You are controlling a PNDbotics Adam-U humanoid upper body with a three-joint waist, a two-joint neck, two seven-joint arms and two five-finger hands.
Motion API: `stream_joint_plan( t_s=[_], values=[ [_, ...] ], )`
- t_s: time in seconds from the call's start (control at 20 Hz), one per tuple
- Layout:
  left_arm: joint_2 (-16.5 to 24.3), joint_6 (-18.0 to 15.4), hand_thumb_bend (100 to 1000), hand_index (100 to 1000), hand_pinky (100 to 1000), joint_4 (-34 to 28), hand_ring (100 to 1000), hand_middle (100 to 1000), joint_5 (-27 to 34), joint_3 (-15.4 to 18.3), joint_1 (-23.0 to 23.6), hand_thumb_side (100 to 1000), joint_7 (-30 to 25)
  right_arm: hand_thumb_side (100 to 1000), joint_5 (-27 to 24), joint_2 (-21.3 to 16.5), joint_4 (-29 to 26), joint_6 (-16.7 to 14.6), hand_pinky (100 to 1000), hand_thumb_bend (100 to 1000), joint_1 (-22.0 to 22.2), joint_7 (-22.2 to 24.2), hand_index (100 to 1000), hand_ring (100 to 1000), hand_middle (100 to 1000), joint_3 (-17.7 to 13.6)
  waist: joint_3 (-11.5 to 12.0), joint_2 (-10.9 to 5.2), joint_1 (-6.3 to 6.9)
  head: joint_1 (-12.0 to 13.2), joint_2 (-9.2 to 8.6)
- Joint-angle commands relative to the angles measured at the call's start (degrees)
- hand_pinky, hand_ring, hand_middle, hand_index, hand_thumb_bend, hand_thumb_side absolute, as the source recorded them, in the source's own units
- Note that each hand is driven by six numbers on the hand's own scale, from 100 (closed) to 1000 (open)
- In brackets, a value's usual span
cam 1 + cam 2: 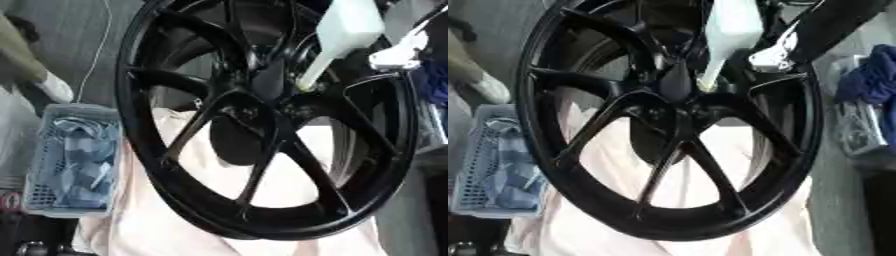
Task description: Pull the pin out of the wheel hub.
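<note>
The white pin (343,37) sat in the black wheel hub (262,95); couldn't tell the right hand's (776,52) fingers. An angled pull might've jammed it.

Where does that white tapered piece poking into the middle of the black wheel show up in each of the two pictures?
Left eye view: white tapered piece at upper right, tip meeting the hub.
Right eye view: the same piece at top, just right of centre.
Shared landmark: the basket of blue cloth at the left.
</note>
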Motion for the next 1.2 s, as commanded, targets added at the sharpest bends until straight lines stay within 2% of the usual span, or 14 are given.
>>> stream_joint_plan(
  t_s=[0.05,0.25,0.4,0.55,0.6,0.65,0.95,1.2],
  values=[
    [1.37,-0.09,100,721,835,-0.99,654,574,-0.41,0.73,-0.11,685,0.35,174,-1.77,-4.79,-0.66,-0.64,580,135,2.02,-3.72,463,644,469,-5.04,-0.46,-1.84,0.73,0.54,0.34],
    [1.56,-0.17,100,721,835,-0.99,653,574,-0.63,0.96,0.32,684,0.60,165,-3.09,-8.14,-0.66,-0.50,581,124,8.14,-9.06,462,640,468,-10.43,-1.29,-1.91,1.22,1.12,0.34],
    [1.74,-0.25,100,721,835,-0.99,653,574,-0.84,1.21,0.66,684,0.87,156,-3.61,-9.91,-0.61,0.65,581,113,12.25,-12.73,462,639,469,-14.24,-2.05,-1.96,1.62,1.69,0.34],
    [1.86,-0.31,100,721,835,-0.99,653,574,-1.08,1.40,1.05,684,1.14,154,-4.37,-10.98,1.72,2.03,579,104,15.80,-16.13,465,637,471,-17.71,-2.87,-2.07,2.06,2.23,0.34],
    [1.89,-0.32,100,721,835,-0.99,653,574,-1.15,1.46,1.17,680,1.21,113,-4.41,-11.16,3.14,2.23,577,100,16.73,-17.18,464,636,471,-18.71,-3.07,-2.10,2.23,2.36,0.34],
    [1.91,-0.35,100,721,835,-0.99,653,574,-1.22,1.52,1.28,683,1.29,145,-4.36,-11.25,4.72,2.31,577,100,17.60,-18.26,464,636,471,-19.68,-3.26,-2.10,2.41,2.51,0.34],
    [1.94,-0.50,100,721,835,-0.99,652,573,-1.58,1.92,1.96,682,1.78,121,-2.67,-11.01,14.23,1.06,574,100,22.34,-23.65,468,633,475,-24.79,-4.16,-2.11,3.45,3.53,0.34],
    [1.82,-0.57,100,721,835,-0.99,651,572,-1.80,2.16,2.51,682,2.09,104,-0.60,-9.85,17.56,-0.02,584,110,27.18,-27.79,483,634,487,-27.90,-5.17,-2.17,4.46,4.51,0.34]
  ],
)
